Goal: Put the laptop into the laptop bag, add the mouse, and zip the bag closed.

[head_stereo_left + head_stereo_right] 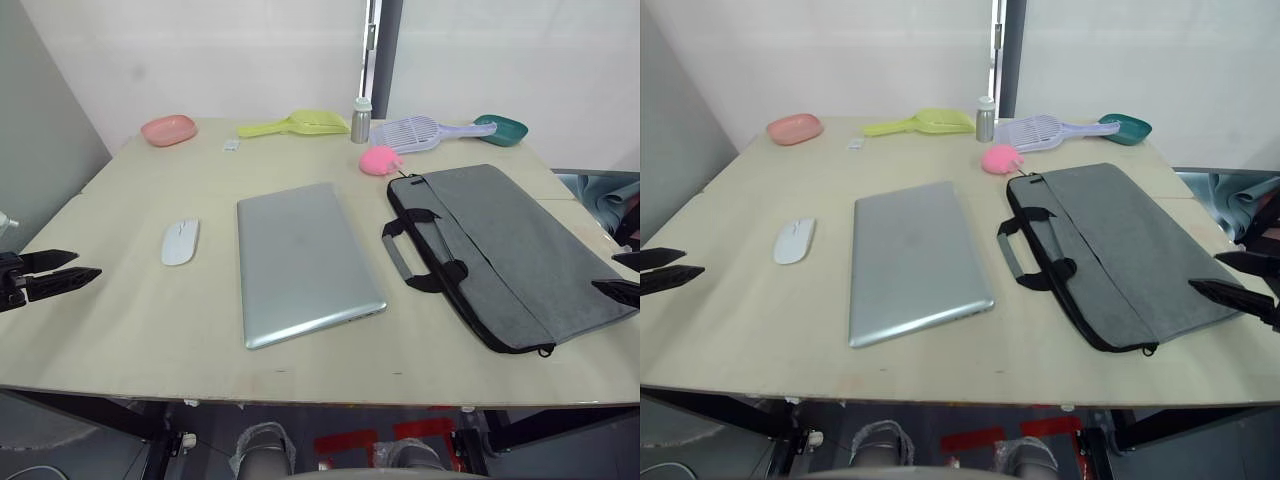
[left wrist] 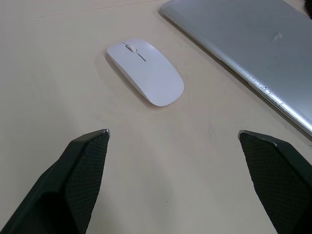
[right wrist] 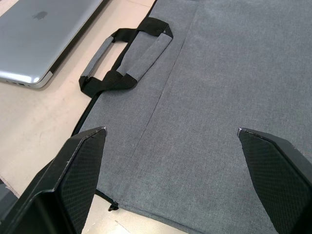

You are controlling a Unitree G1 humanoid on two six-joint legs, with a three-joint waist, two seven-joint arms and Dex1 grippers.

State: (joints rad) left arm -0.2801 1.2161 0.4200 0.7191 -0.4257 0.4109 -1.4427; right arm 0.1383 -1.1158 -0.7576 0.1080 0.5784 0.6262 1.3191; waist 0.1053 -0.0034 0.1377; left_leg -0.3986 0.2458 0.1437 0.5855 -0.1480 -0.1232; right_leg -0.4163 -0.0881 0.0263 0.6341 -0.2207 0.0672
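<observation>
Over table, left gripper and right gripper gape wide, empty.

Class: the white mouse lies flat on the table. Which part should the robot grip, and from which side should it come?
Probably across the mouse's long sides, from above: it lies flat and low, clear of the laptop. The open left gripper is nearest.

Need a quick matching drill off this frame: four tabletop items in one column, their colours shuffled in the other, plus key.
Things:
1. mouse
2. laptop
3. laptop bag
4. round plush toy

Colours:
A. grey with black handles
B. pink
C. white
D. silver

Pairs: 1-C, 2-D, 3-A, 4-B
</observation>
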